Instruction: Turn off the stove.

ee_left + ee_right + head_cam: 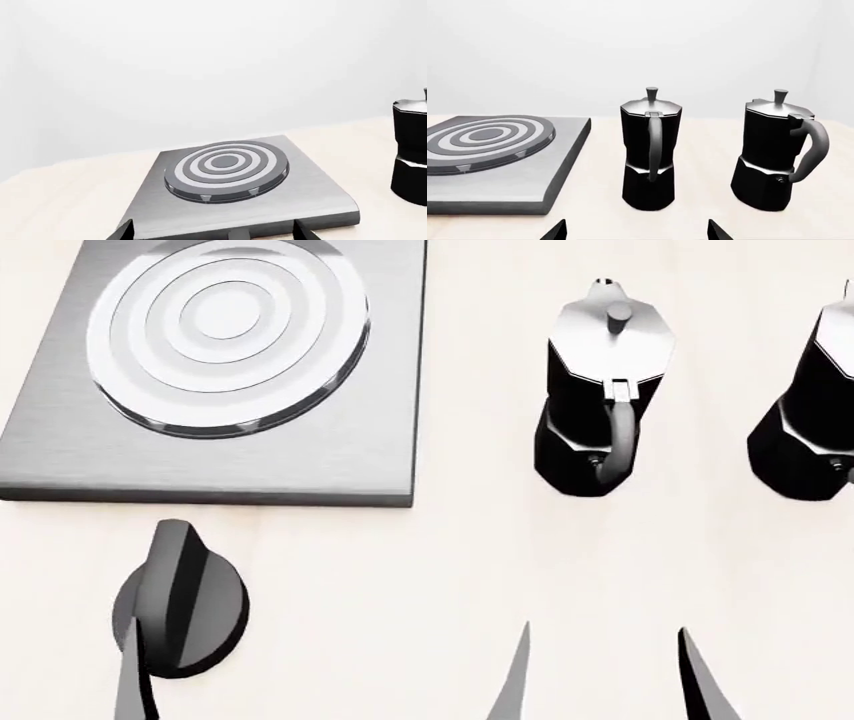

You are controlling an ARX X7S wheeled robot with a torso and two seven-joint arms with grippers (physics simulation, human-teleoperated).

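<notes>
The stove [334, 455] is a flat grey metal slab with a ringed round burner [227, 330], at the head view's upper left. Its black ridged knob [187, 605] lies on the table just in front of the slab. My left gripper [213, 233] is open at the stove's front edge, its dark fingertips far apart, and a grey piece of the knob [239, 235] shows between them. In the head view one grey finger [134, 690] stands at the knob's left side. My right gripper [607, 680] is open and empty in front of the nearer moka pot.
Two black-and-silver moka pots [601, 390] [814, 410] stand right of the stove; they also show in the right wrist view [650, 155] [777, 155]. The pale table [441, 570] runs between stove and pots. A white wall lies behind.
</notes>
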